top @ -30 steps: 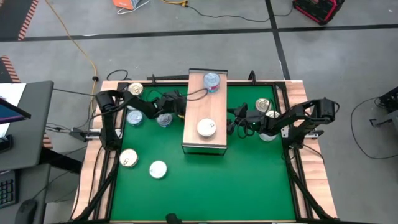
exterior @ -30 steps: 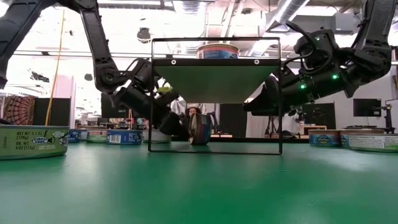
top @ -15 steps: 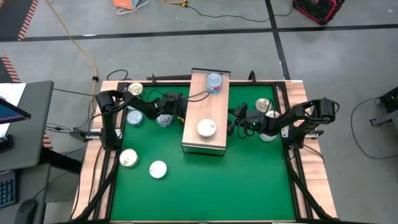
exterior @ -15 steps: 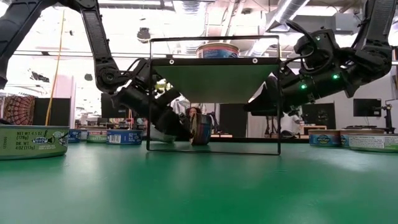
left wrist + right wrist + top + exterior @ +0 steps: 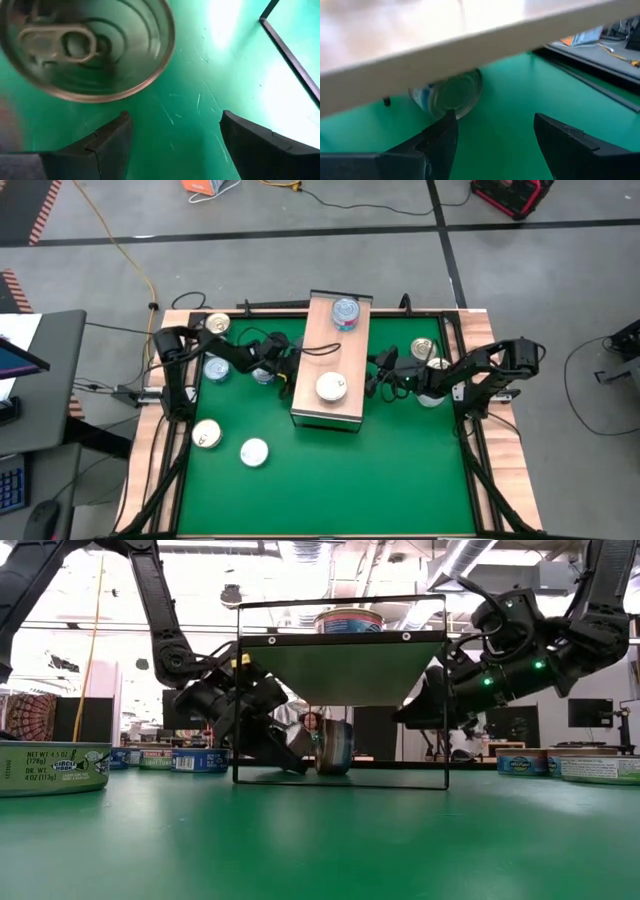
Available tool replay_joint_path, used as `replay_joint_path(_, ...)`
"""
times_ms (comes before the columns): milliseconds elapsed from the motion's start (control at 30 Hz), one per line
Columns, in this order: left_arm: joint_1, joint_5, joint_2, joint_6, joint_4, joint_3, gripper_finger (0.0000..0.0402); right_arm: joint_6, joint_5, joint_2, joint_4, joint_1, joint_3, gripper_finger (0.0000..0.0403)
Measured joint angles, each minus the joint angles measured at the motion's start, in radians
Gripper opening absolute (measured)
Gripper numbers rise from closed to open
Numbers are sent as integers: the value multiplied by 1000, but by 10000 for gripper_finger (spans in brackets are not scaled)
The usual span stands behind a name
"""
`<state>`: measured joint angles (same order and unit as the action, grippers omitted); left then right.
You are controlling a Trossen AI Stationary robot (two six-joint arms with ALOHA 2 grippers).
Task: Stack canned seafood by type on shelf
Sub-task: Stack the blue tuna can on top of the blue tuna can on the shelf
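Note:
The shelf [image 5: 330,350], a light-wood block on thin black legs, stands mid-mat with a blue-silver can [image 5: 345,312] and a white can [image 5: 331,387] resting flat on its top. Under the shelf one can [image 5: 335,748] stands on its edge on the mat; the left wrist view shows its pull-tab top [image 5: 85,45]. My left gripper [image 5: 172,117] is open, low under the shelf's left side [image 5: 288,368], its fingers just short of that can. My right gripper [image 5: 495,117] is open at the shelf's right side [image 5: 378,375], and the same can [image 5: 447,95] lies beyond it. My left gripper comes slanting down from the table's left toward the pull-tab face of the can on edge. In the low view its fingers [image 5: 300,745] end right beside the can's rim [image 5: 320,748]. Whether they touch it, I cannot tell.
Loose cans lie flat on the green mat [image 5: 330,470]: a gold one [image 5: 217,323] and blue ones [image 5: 215,367] at the left, a tan one [image 5: 206,434] and a white one [image 5: 254,451] nearer, others [image 5: 424,350] on the right. The rest of the near half of the mat is bare.
My left gripper has turned at the wrist and gone toward the table's near side, along the shelf's left side. The can on edge has shifted toward the right. The shelf has turned slightly, its far end swinging toward the right.

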<state>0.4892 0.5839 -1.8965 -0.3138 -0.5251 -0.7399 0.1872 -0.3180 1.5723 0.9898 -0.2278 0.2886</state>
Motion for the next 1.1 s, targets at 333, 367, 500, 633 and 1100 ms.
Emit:
replay_joint_path(333, -40, -252, 78, -20, 12, 2, 288, 26, -19, 21, -55, 86, 0, 285)
replay_joint_path(367, -45, -270, 79, -21, 6, 2, 288, 25, -25, 21, -53, 86, 0, 285)
replay_joint_path(500, -60, -274, 79, -21, 5, 1, 288, 23, -30, 21, -55, 78, 0, 285)
replay_joint_path(633, -70, -272, 79, -17, 24, 1, 288, -9, -30, 17, -91, 73, 0, 285)
replay_joint_path(1100, -222, -457, 80, 102, -12, 1, 288, 43, -29, -272, -545, 28, 0, 285)
